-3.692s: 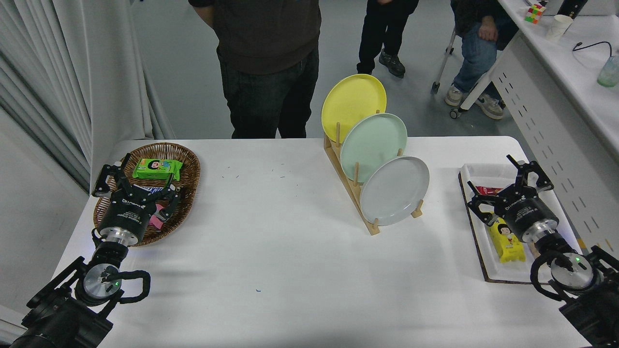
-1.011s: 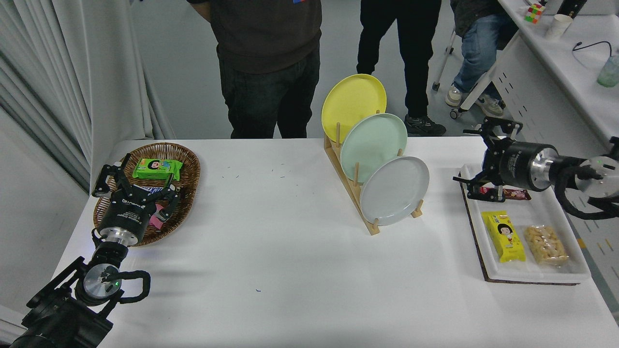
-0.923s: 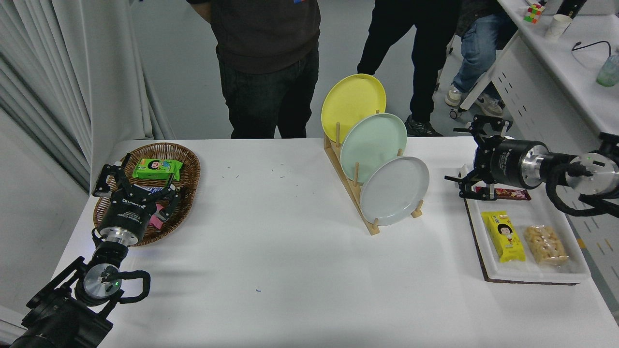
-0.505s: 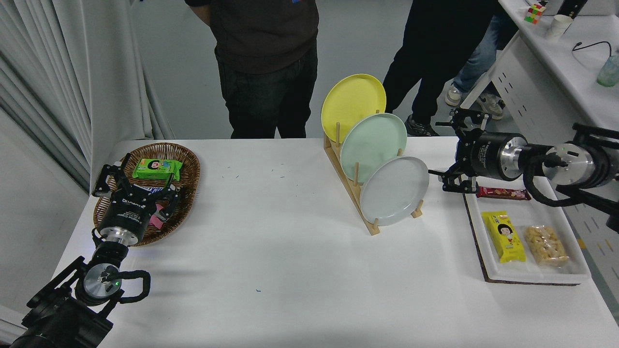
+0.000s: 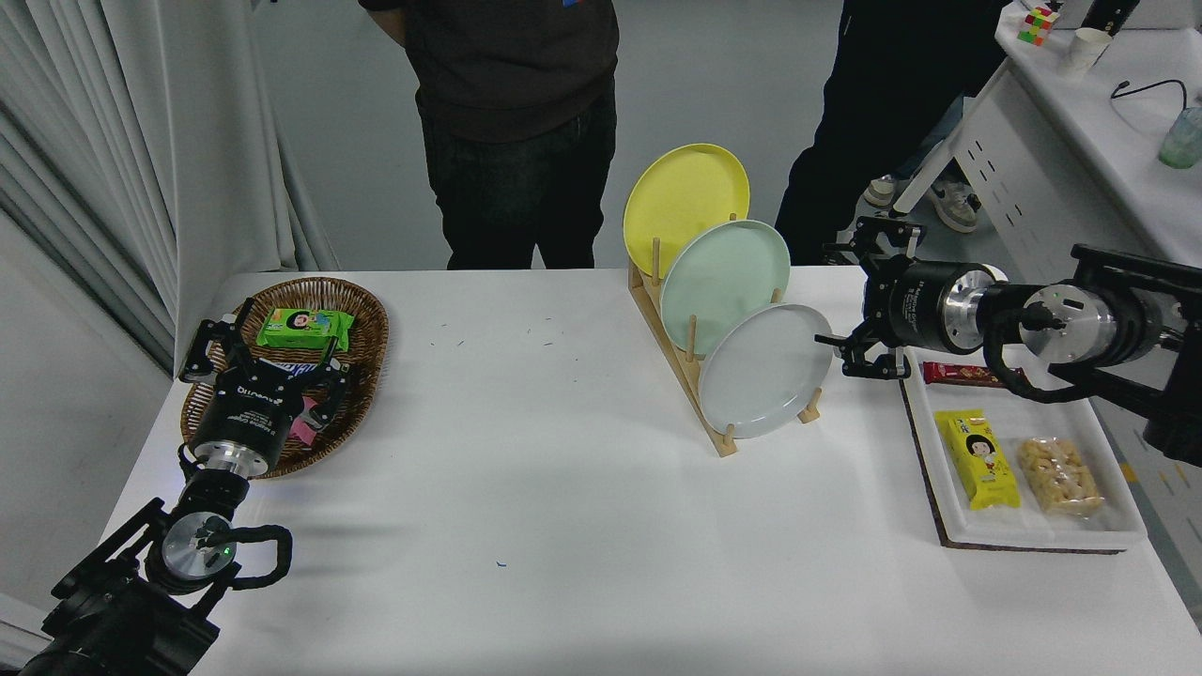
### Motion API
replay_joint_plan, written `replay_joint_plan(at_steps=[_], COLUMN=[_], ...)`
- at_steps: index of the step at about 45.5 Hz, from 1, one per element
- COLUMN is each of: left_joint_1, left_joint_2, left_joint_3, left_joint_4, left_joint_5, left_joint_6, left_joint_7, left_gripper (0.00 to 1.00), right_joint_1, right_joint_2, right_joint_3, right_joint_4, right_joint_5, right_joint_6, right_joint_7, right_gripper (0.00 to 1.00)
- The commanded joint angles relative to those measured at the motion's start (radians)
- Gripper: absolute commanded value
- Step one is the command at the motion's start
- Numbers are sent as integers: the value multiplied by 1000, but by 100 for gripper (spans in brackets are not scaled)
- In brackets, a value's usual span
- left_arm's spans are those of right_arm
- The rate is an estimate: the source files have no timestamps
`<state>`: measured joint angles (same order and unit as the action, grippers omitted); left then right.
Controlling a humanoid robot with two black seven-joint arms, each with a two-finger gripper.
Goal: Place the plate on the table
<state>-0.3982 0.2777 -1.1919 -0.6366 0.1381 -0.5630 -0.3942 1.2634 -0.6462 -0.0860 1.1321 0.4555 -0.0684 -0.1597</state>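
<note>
The left gripper point(image 5: 265, 343) hangs with jaws open over a wicker basket point(image 5: 362, 310). On the tabletop point(image 5: 526, 488), a wooden rack point(image 5: 678, 361) holds the plate point(image 5: 765, 371) (frontmost, before mint and yellow ones). The right gripper point(image 5: 839, 296) gapes just beside its rim; a snack tray point(image 5: 1033, 535) lies beyond.

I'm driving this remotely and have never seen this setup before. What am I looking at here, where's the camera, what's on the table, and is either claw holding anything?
There is one view, from a camera high on the robot's own side, looking down over the white table. The two black arms are the robot's. The left gripper sits parked over a wicker basket of snacks, open and empty. The right gripper comes in from the right edge, open and empty, right beside the pale grey plate. That plate stands in the front slot of a wooden rack, with a mint green plate and a yellow plate behind it. A white tray of snacks lies at the right. People stand beyond the far edge.
</note>
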Motion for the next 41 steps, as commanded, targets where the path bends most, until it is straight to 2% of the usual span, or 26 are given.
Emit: replay_joint_plan(at_steps=[1,8,21,29,41], left_joint_1=[-1,1,-1,-1,-1], left_joint_2=[0,0,0,0,0], left_joint_3=[0,0,0,0,0], left_joint_4=[0,0,0,0,0], left_joint_5=[0,0,0,0,0], left_joint_6=[0,0,0,0,0], left_joint_7=[0,0,0,0,0], left_gripper=[98,98,98,98,98], right_joint_1=[10,40,67,93,139], right_joint_2=[7,0,13,26,69], right_joint_3=[-6,-38,-64,-83,-115], right_joint_4=[0,0,-8,-31,-64], right_joint_5=[21,60,63,63,63], right_joint_6=[9,50,36,41,41], right_joint_7=[-7,-37,-72,-135,-139], right_gripper=[100,100,100,100,100])
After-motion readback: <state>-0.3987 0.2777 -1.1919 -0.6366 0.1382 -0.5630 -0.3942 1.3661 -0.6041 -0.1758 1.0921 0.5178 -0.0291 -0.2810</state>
